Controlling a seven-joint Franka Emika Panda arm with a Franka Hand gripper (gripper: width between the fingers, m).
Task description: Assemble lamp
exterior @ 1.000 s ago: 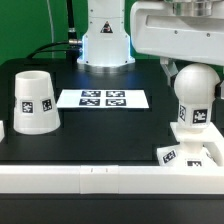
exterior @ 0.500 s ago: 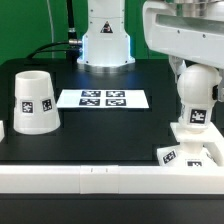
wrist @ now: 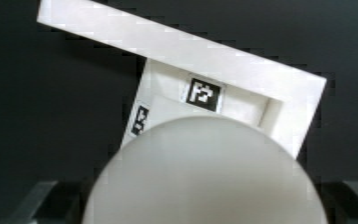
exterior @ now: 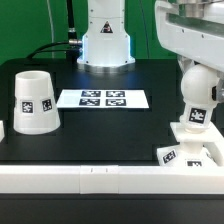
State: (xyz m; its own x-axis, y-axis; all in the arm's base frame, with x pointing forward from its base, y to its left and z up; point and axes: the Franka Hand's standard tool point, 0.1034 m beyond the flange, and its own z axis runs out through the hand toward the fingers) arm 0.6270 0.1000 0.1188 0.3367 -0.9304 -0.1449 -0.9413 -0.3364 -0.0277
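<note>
Nearest, the rail (exterior: 90,178) runs along the front edge of the worktop (exterior: 100,135). Just behind it, at the exterior view's right, the base (exterior: 188,152) carries the bulb (exterior: 197,95), upright with its neck in the base. I cannot tell whether it is fully seated. The end effector (wrist: 194,198) straddles the bulb's round head, with a dark finger at each side in the wrist view, but whether it is clamped or just clear I cannot tell. Farther back, at the exterior view's left, the shade (exterior: 35,102) stands wide end down, well apart from the bulb. Bulb-to-base looks done or nearly so, and the shade is left to fit. Beyond lies the marker board (exterior: 102,98).
</note>
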